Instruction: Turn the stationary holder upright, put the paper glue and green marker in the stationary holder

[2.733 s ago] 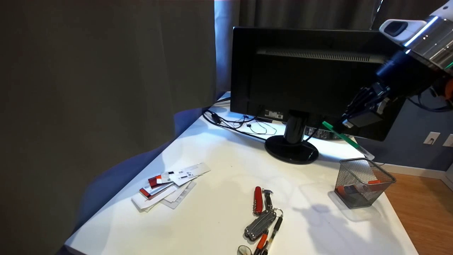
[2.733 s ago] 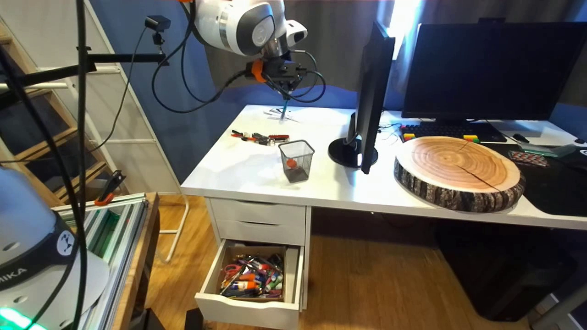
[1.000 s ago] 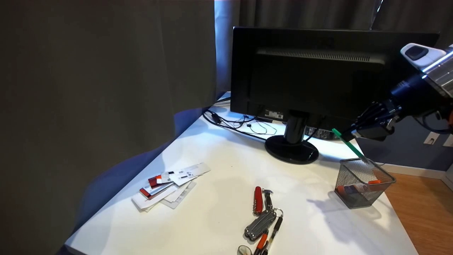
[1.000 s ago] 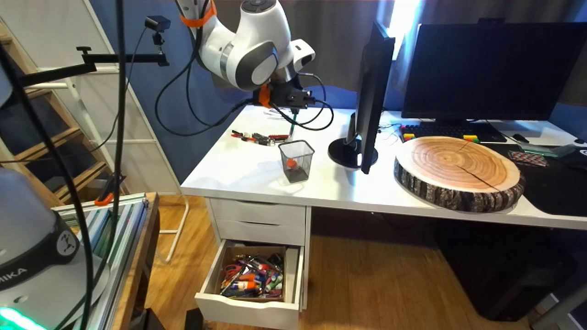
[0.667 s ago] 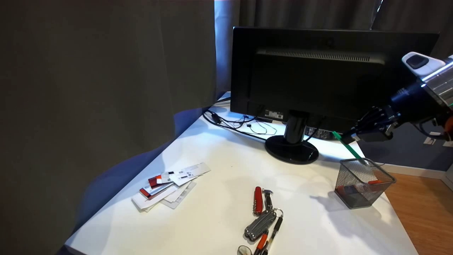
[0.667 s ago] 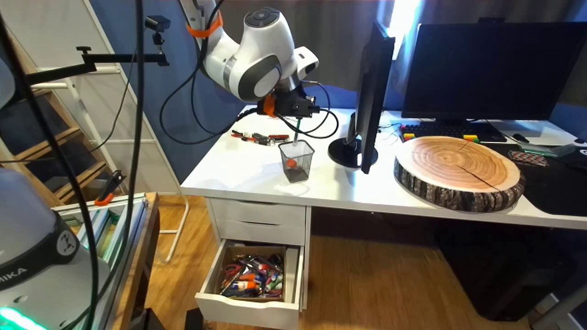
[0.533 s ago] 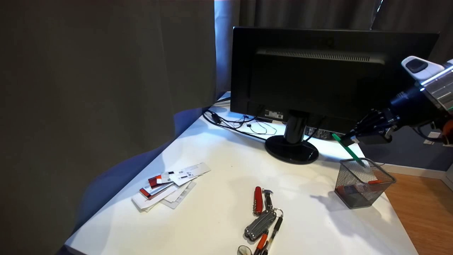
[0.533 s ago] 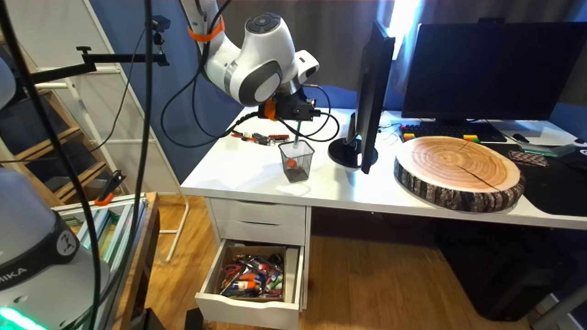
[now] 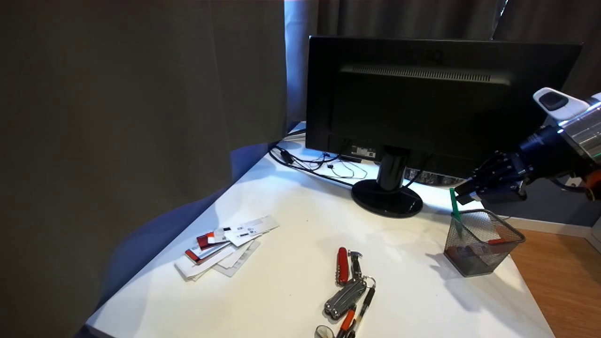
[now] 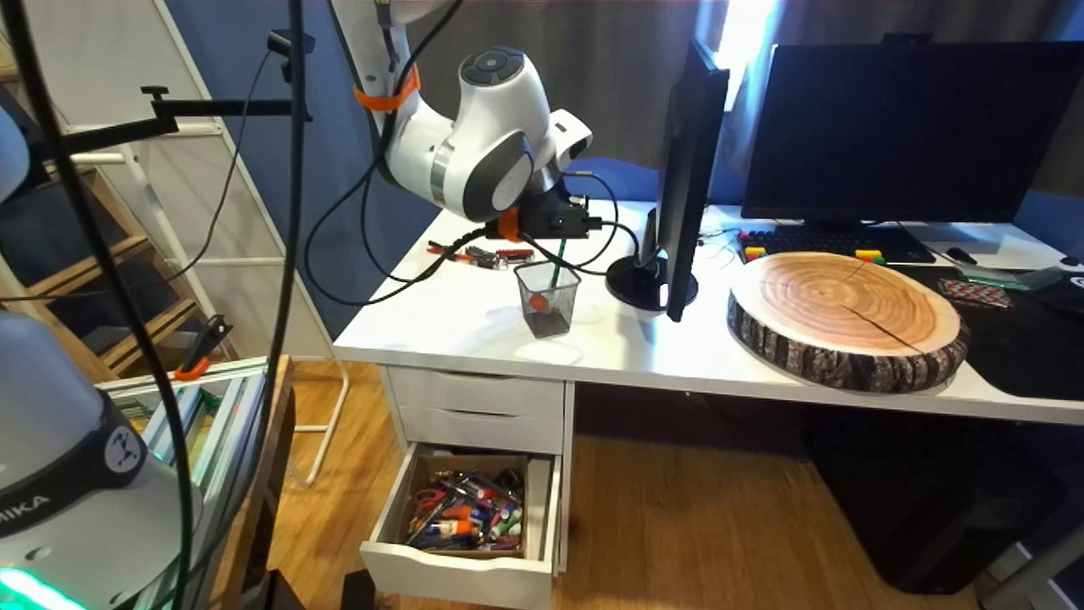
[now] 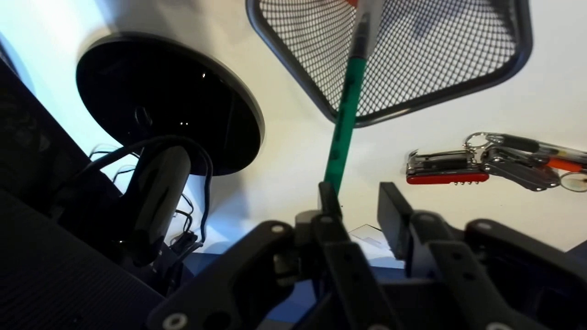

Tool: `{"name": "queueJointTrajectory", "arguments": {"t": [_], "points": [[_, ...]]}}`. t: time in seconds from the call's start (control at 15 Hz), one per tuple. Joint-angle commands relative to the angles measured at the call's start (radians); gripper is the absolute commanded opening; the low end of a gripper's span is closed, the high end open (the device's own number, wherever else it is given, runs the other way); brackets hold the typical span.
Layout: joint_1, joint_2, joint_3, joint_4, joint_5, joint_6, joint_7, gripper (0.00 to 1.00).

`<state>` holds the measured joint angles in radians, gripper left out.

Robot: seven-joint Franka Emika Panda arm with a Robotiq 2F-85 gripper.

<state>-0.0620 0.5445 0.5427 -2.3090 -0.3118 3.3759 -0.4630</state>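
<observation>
Several papers and cards (image 9: 225,244) lie in a loose pile by the left edge of the white desk (image 9: 281,295), as seen in an exterior view. To their right, toward the desk's near edge, a red pocket knife (image 9: 342,266), a folded grey multitool (image 9: 346,298) and a slim pen (image 9: 363,310) lie close together. Farther right, toward the far edge, a black monitor (image 9: 422,108), its back to view, stands on a round foot (image 9: 387,202). By the right edge stands the stationary holder (image 9: 493,257), upright. The green marker (image 9: 454,205) leans in the left corner of the holder, its upper part rising above the rim, its lower part inside the mesh. The paper glue (image 10: 539,302) is inside the same holder; its orange part shows through the mesh in both exterior views. Above the holder, toward the right edge, hangs the gripper (image 11: 359,197): in the wrist view its 2 dark fingers (image 11: 393,220) stand apart, a clear gap between them, and hold nothing. The finger at the left partly hides the marker's upper end; whether they touch cannot be told
</observation>
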Motion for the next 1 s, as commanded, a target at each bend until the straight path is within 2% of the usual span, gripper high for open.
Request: {"name": "queueJointTrajectory", "arguments": {"t": [0.0, 0.13, 0.33, 0.4, 0.53, 0.93], "points": [[0.002, 0.005, -0.007, 0.011, -0.011, 0.018, -0.009, 0.62], [-0.032, -0.002, 0.032, 0.006, -0.019, 0.006, 0.0, 0.75], [-0.078, -0.05, 0.097, -0.011, 0.001, -0.073, 0.04, 0.95], [-0.081, -0.074, 0.109, -0.016, 0.014, -0.098, 0.051, 0.99], [-0.08, -0.133, 0.123, -0.02, 0.041, -0.184, 0.08, 1.0], [-0.023, -0.35, 0.073, -0.002, 0.075, -0.553, 0.248, 1.0]]}}
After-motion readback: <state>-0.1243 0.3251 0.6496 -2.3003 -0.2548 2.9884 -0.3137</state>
